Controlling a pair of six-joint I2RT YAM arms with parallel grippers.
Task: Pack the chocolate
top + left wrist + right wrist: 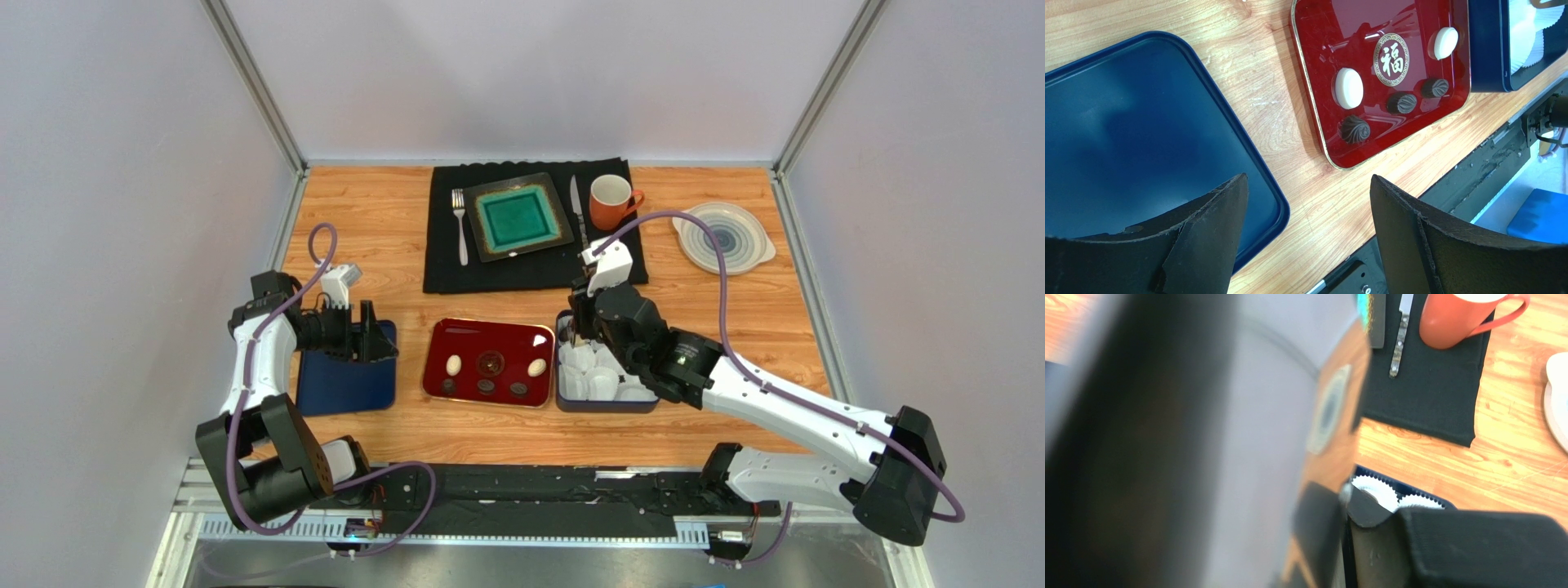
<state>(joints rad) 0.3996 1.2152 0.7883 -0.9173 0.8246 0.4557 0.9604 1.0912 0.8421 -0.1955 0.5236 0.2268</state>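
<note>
Hovering over the dark blue shallow tin tray [1137, 135] at the left of the light wooden worktop [368, 221], the left pincer [1309, 184] has its two black fingers [1211, 233] spread wide, with nothing between them. One finger is above the tray's right edge, the other above bare wood.

Just beside that tray lies the glossy red rectangular tray with a gold rim [1333, 30], and the chocolate seen here is all on it. Two cream-white oval chocolates [1349, 88] sit either side of a round gold emblem [1391, 59]. Three dark brown ridged round chocolates [1401, 102] stand in a row along the near edge, each apart from the next.

To the right of the red tray, close against it, is the deep dark blue box [1484, 55] filled with white fluted paper cups [595, 368]. The right pincer [581, 341] hangs over the far left corner of this box. Its own camera view is mostly blur, but its jaws stand only a little apart, most likely gripping something.

At the far side a black cloth placemat [491, 276] carries a teal square plate [516, 218], a silver fork [461, 227], a knife [575, 208] and an orange mug [610, 201]. A pale round ribbed dish [724, 237] rests on the wood to the right of the mat.
</note>
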